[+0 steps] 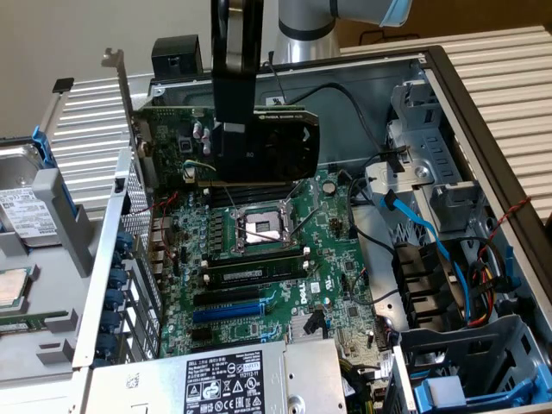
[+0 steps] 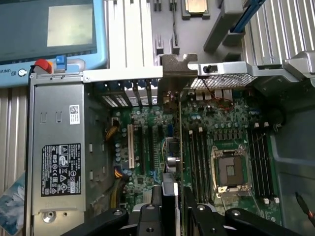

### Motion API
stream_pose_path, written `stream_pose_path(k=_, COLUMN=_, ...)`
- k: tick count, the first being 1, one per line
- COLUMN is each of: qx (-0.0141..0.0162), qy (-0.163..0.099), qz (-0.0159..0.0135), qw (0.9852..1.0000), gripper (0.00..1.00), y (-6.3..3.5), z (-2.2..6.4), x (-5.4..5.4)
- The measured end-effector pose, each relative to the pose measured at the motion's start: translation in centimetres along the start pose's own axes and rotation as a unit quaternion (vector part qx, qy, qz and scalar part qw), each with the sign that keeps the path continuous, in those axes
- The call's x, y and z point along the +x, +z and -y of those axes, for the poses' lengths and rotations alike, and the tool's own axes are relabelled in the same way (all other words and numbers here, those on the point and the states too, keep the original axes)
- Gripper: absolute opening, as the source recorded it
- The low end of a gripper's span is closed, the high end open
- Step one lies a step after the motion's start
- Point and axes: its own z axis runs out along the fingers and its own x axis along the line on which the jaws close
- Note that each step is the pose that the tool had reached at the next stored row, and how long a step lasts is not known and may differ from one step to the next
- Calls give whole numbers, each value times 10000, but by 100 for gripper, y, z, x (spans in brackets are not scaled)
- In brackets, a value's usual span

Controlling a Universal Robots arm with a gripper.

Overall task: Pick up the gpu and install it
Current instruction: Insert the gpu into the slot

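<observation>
The gpu [image 1: 280,142] hangs upright above the open computer case, its black cooler facing the exterior view's right and green board toward the left. Its silver end bracket [image 1: 121,86] stands above the case's slotted rear wall. My gripper [image 1: 231,159] comes down from above and is shut on the card's middle. The wrist view looks down the gpu [image 2: 173,162] edge-on, held in my gripper [image 2: 171,199], with its bracket [image 2: 174,66] above the rear slot openings. The card's lower edge is still well above the large green motherboard [image 1: 259,259]; it does not touch a slot.
The CPU socket [image 1: 259,228] and long memory sticks [image 1: 254,272] lie just in front of the card. A grey power supply [image 1: 233,379] fills the near side. Blue and black cables [image 1: 431,233] and a drive cage [image 1: 457,362] crowd the exterior view's right.
</observation>
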Motion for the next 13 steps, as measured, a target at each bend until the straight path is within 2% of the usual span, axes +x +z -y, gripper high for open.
stream_pose_path(k=1, qx=51, qy=-2, qz=4, qw=10000, gripper=27, y=1, z=-1, x=-5)
stream_pose_path(k=4, qx=319, qy=-49, qz=18, qw=9995, gripper=27, y=1, z=-1, x=-19)
stream_pose_path(k=5, qx=396, qy=-76, qz=19, qw=9992, gripper=27, y=1, z=-1, x=-19)
stream_pose_path(k=7, qx=441, qy=-88, qz=22, qw=9990, gripper=27, y=2, z=-5, x=-19)
stream_pose_path(k=9, qx=532, qy=-91, qz=29, qw=9985, gripper=27, y=15, z=-16, x=-19)
stream_pose_path(k=13, qx=622, qy=-107, qz=36, qw=9980, gripper=27, y=64, z=-75, x=-14)
